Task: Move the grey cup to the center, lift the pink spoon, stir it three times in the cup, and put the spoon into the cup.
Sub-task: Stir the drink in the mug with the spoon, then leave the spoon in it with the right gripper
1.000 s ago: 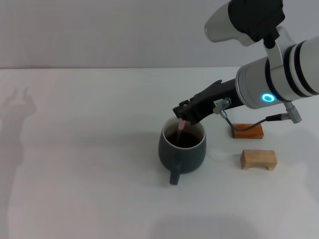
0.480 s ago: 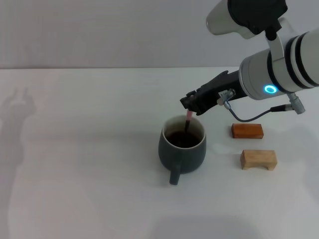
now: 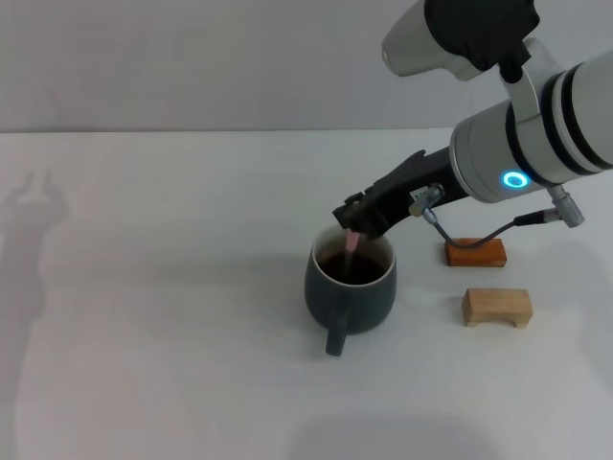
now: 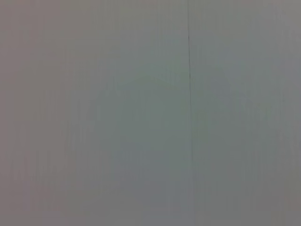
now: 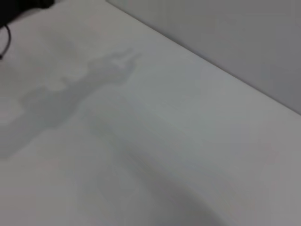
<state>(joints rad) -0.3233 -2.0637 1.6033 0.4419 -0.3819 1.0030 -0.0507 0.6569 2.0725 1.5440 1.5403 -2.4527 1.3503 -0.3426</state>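
Observation:
The grey cup (image 3: 351,287) stands near the middle of the white table, its handle toward me and dark liquid inside. Just above its far rim is my right gripper (image 3: 352,223), shut on the pink spoon (image 3: 351,242). The spoon hangs steeply into the cup, so only its pale pink handle shows and its bowl is hidden in the liquid. My left arm does not show in the head view, and the left wrist view holds only a blank grey surface.
Two small wooden blocks lie right of the cup: a reddish-brown one (image 3: 474,252) and a pale one (image 3: 496,307) nearer me. The white table (image 3: 153,287) stretches wide to the left. The right wrist view shows table surface, a shadow, the grey wall and a dark thing with a cable at the corner.
My right gripper, after rising and shifting right half a second ago, has come back down and left over the cup's far rim. The spoon has moved with it inside the cup.

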